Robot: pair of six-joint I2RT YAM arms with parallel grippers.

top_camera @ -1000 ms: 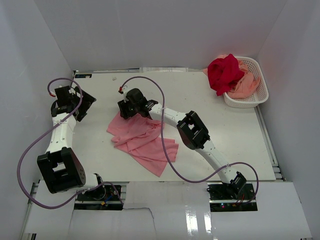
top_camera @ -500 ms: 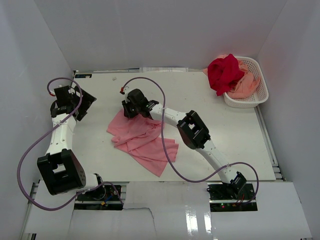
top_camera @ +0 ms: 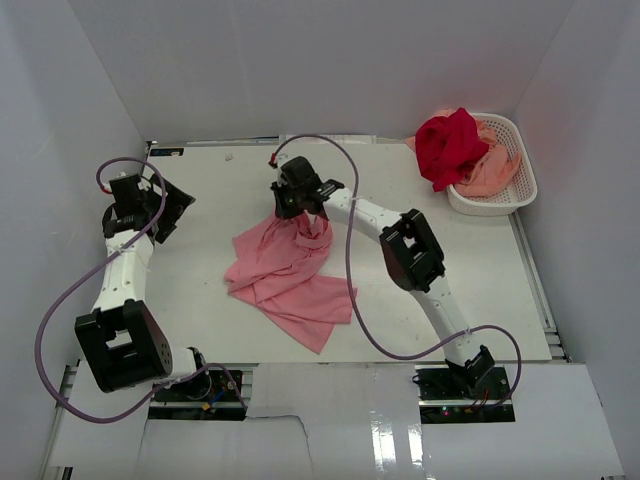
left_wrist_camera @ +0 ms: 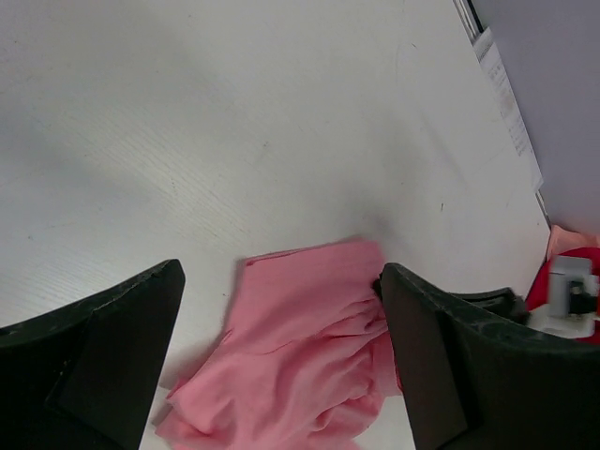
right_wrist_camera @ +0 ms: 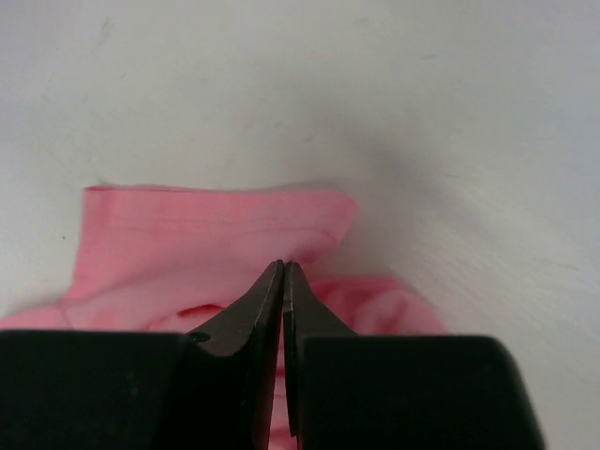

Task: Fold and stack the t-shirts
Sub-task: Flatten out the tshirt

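One pink t-shirt (top_camera: 290, 280) lies rumpled mid-worktop (top_camera: 470, 270), its long axis running diagonally from far edge toward near right. My right jaws are clamped on that far edge, cloth pinched between the tips, the shirt trailing back toward my base. My left jaws gape wide and empty, well left of it; the right arm is nearer.

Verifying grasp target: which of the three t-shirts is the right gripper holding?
The pink t-shirt, mid-table, pinched in the shut right gripper. The deep red t-shirt and peach t-shirt sit bunched in the white basket.
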